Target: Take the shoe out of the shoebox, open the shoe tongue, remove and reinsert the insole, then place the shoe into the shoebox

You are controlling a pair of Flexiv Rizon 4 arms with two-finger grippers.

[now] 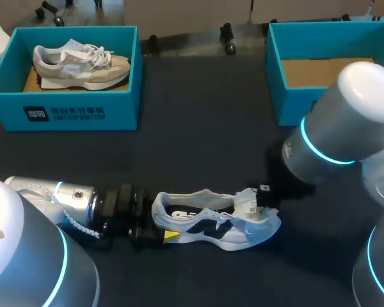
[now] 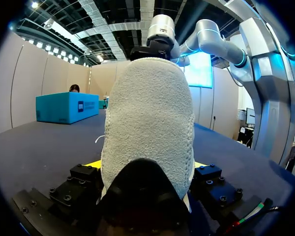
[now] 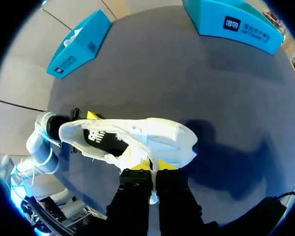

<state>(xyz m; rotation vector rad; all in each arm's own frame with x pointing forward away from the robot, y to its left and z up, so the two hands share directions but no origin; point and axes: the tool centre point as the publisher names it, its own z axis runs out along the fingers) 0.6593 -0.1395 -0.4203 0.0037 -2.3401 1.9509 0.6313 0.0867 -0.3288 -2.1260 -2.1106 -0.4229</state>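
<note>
A white shoe [image 1: 217, 224] with a dark side logo stands upright on the dark table, toe pointing right. My left gripper [image 1: 163, 230] comes in low from the left with its fingers set wide on both sides of the heel [image 2: 147, 123], gripping it. My right gripper [image 1: 264, 201] hangs over the front of the shoe opening. In the right wrist view its yellow tips [image 3: 152, 166] are pressed together on the raised white tongue [image 3: 137, 155], above the shoe [image 3: 137, 135]. The dark insole shows inside the opening.
A teal shoebox [image 1: 77, 112] at the back left holds a beige shoe [image 1: 80, 64]. A second teal shoebox [image 1: 275, 77] at the back right shows only its cardboard floor. My right arm's big elbow [image 1: 345, 128] hangs over the table's right side.
</note>
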